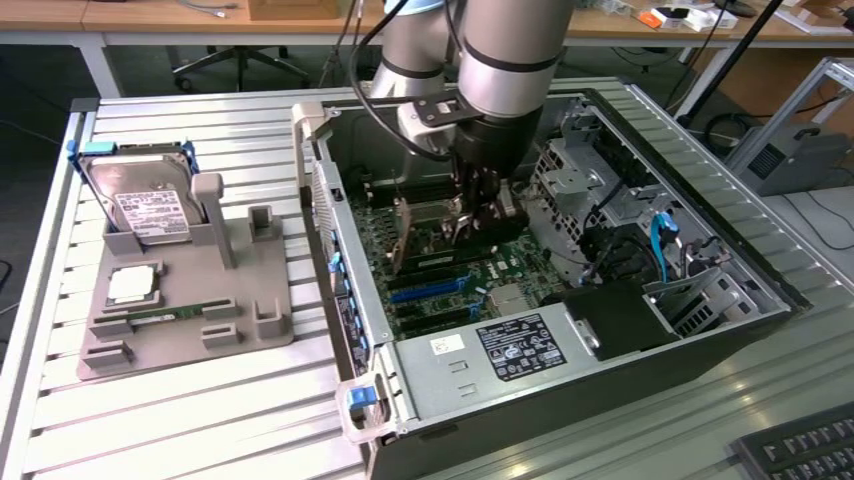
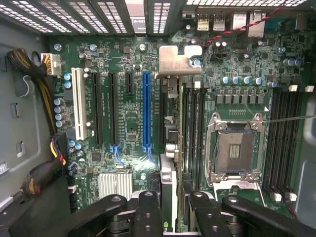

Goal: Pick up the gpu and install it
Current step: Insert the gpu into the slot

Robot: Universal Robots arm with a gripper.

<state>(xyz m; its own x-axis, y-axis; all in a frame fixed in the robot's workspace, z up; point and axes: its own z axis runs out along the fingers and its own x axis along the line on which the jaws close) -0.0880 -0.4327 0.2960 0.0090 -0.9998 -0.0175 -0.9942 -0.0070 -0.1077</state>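
Note:
The gpu [image 2: 169,180] appears edge-on in the wrist view, a thin dark card with its metal bracket [image 2: 177,60] at the far end. My gripper [image 2: 173,212] is shut on it, one black finger [image 2: 148,213] on each side. The card hangs over the green motherboard [image 2: 128,113], lined up beside the long blue slot [image 2: 146,111]; whether it touches a slot I cannot tell. In the exterior view my gripper [image 1: 475,215] reaches down into the open computer case [image 1: 334,200], with the gpu [image 1: 424,228] under it above the board.
An empty CPU socket [image 2: 236,148] and RAM slots [image 2: 284,138] lie beside the card. Cable bundles [image 2: 42,84] run along the case wall. Power supply [image 1: 514,350] and drive cage [image 1: 587,190] crowd the case. A grey fixture [image 1: 187,300] holds a hard drive [image 1: 150,208].

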